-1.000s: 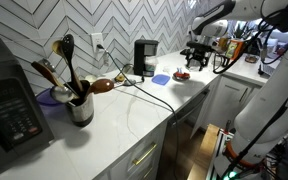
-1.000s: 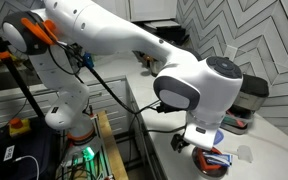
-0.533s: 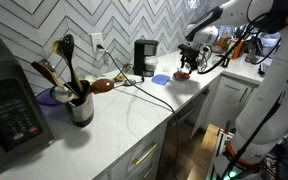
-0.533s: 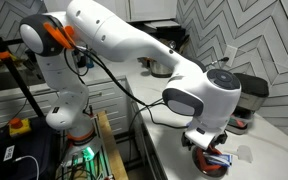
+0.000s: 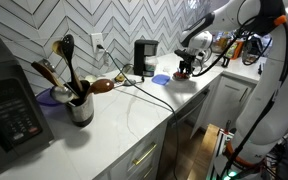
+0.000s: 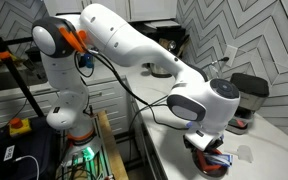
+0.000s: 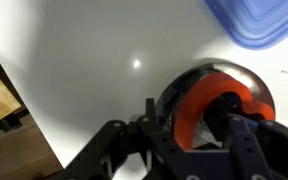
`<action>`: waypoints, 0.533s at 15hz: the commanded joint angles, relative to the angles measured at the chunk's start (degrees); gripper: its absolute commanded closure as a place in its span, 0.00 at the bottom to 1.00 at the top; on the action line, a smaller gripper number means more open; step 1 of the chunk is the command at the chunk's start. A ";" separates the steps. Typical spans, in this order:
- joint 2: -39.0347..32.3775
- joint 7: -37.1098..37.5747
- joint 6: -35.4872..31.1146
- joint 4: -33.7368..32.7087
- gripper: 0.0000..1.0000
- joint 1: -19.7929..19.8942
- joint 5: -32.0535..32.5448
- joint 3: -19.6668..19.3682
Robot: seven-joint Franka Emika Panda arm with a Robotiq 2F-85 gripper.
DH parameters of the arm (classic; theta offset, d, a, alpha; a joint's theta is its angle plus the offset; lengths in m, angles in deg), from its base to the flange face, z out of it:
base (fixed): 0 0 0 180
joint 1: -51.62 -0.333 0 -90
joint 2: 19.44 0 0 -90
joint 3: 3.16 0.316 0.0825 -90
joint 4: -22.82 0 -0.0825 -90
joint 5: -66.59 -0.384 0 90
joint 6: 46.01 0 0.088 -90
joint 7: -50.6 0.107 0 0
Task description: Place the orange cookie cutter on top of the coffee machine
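Observation:
The orange cookie cutter is a small orange-red ring lying in a round metal dish on the white counter. My gripper is down over it, the jaws straddling its rim, one finger inside the ring. Whether the pads press the rim is not visible. In both exterior views the gripper sits low on the counter with the cutter under it. The coffee machine, black and upright, stands against the tiled wall a short way from the gripper.
A flat light-blue piece lies between the cutter and the coffee machine. A large black appliance, a utensil pot and loose cables occupy the counter. The counter's front edge is close.
The arm has come down onto the orange cookie cutter, and the jaws have narrowed around its rim.

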 commanded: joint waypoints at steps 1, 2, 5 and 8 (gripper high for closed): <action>-1.20 1.64 0.41 -0.78 0.78 -0.22 -1.55 -0.40; -1.15 1.85 0.32 -0.86 0.85 -0.20 -1.56 -0.43; -0.22 2.17 0.26 -0.88 1.00 0.00 -1.84 -0.59; 2.07 1.36 -0.28 -0.55 0.97 0.27 -2.81 -0.85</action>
